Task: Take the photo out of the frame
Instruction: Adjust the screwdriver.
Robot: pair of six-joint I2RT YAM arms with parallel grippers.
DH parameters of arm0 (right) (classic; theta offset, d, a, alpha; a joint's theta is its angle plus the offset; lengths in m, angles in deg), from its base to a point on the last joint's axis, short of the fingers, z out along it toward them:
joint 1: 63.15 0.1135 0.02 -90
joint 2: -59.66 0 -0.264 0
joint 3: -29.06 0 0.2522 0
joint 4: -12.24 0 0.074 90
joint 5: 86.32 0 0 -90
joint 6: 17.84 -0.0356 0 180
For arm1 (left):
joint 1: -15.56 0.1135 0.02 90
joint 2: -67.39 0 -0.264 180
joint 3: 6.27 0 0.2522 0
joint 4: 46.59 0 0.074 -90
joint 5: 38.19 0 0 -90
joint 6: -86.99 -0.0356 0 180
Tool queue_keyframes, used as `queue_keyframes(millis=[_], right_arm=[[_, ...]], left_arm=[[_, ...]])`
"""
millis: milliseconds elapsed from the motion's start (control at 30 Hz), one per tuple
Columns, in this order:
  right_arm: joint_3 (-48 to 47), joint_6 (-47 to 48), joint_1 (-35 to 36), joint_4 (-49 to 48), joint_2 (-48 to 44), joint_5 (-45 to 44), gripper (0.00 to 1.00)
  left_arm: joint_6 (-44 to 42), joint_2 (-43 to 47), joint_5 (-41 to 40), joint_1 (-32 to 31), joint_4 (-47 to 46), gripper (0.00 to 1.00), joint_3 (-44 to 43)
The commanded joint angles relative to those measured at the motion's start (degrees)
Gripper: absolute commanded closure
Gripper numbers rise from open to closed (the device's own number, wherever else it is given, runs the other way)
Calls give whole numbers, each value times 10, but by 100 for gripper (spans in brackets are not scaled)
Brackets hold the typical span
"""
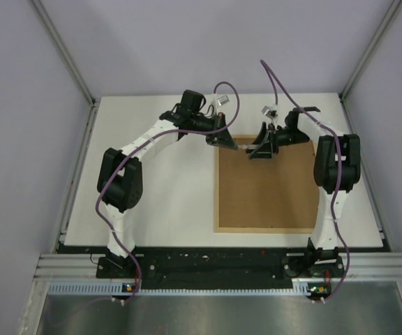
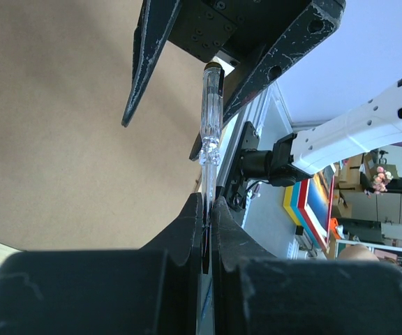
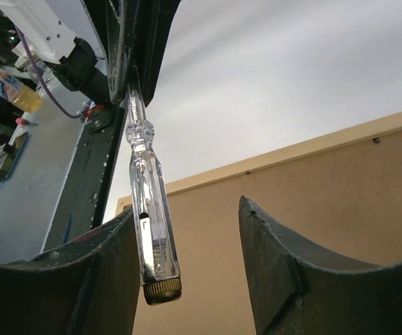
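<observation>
Centre clear-handled screwdriver (image 3: 149,195) between open right gripper (image 3: 187,209) fingers before loosing left gripper (image 2: 206,206) from its tight clamp on the shaft, above far edge of large light-wood rectangular frame (image 1: 267,185) lying fibreboard-back up, photo hidden.

Overhead looks down; close opposed wrist views share screwdriver (image 3: 149,202), frame (image 3: 340,174).

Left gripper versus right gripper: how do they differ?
The left gripper is shut on the screwdriver, at its thin shaft; the right gripper is open around the clear handle. The left gripper hangs by the far-left corner of the frame, the right gripper over its brown back. Both face each other.
</observation>
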Motion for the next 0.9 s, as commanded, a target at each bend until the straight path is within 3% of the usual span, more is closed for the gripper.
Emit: queue_keyframes(millis=[0,867], right_arm=[[-23,5,3,86,-34,101,47],[-42,-6,34,86,-60,89,68]], left_arm=[[0,-2,15,0,-28,100,5],[-4,-11,17,-6,-22,100,-5]])
